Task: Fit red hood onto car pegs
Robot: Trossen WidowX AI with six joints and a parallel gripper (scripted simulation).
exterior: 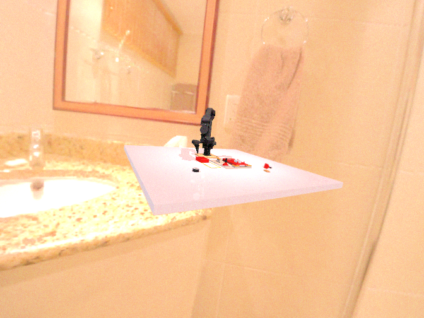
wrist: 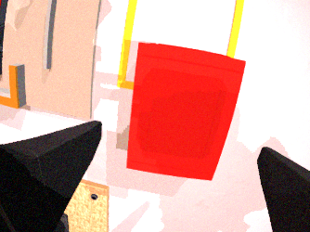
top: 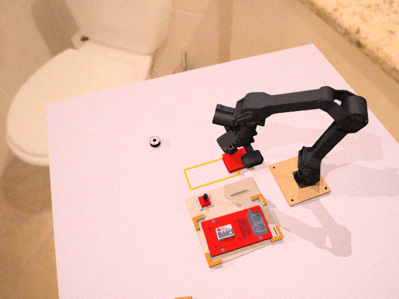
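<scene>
a bathroom in warm, cream light. a white toilet (top: 76,76) with its lid down stands on a beige floor (top: 23,245) beyond the pale table top (top: 109,185). a speckled granite counter (exterior: 81,222) holds a white oval sink (exterior: 42,194), and a metal tap (exterior: 36,148) stands behind it. above hangs a wood-framed mirror (exterior: 134,45) on the cream tiled wall (exterior: 318,84). a pinkish towel (exterior: 270,98) hangs from a round ring (exterior: 284,28), with a pale switch plate (exterior: 231,111) just beside it

Arm (top: 289,101): matte dark-grey, rounded joints, boxy links; gripper (top: 240,152) fingers black, wedge-shaped.
</scene>
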